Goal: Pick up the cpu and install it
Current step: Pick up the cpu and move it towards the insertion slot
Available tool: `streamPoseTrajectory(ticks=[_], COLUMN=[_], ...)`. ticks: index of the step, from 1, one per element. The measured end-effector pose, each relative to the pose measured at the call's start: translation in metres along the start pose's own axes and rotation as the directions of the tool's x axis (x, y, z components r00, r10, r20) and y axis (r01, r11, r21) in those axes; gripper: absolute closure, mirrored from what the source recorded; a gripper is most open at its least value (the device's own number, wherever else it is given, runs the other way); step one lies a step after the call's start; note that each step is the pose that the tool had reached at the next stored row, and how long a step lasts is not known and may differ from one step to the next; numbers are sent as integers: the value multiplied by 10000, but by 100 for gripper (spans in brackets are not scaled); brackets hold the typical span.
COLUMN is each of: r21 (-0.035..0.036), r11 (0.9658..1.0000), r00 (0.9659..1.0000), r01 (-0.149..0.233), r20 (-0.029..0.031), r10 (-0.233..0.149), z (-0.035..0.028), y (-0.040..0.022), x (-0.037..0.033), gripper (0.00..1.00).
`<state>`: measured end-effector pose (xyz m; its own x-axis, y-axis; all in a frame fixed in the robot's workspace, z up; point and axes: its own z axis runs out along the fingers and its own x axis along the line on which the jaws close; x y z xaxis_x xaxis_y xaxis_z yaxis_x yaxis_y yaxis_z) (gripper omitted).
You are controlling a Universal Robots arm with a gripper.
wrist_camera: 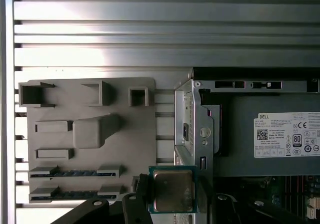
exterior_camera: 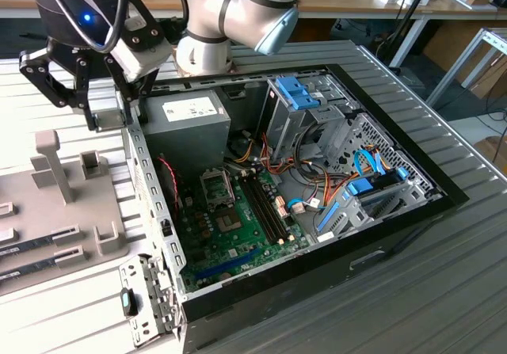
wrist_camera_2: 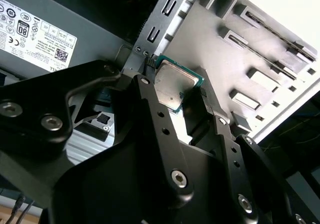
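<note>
A ribbed grey metal table [exterior_camera: 444,291] carries an open computer case [exterior_camera: 317,268], with a grey parts tray [exterior_camera: 47,211] at the case's nine o'clock in the exterior view. The gripper [exterior_camera: 107,116] hangs over the case's ten o'clock corner, beside the power-supply box [exterior_camera: 186,120]. Its fingers are closed partway, pinching the cpu [wrist_camera: 172,190] by two opposite edges, clear of the tray and of the green motherboard [exterior_camera: 238,231].
</note>
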<state>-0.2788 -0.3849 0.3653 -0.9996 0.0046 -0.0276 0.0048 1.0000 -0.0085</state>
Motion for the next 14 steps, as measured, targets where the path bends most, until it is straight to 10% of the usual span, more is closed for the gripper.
streamPoseTrajectory(ticks=[14], r21=[0], r11=[10000], r00=[10000], r01=[0], r20=[0], r10=[0], z=[18], y=[1], x=[-104], gripper=[53])
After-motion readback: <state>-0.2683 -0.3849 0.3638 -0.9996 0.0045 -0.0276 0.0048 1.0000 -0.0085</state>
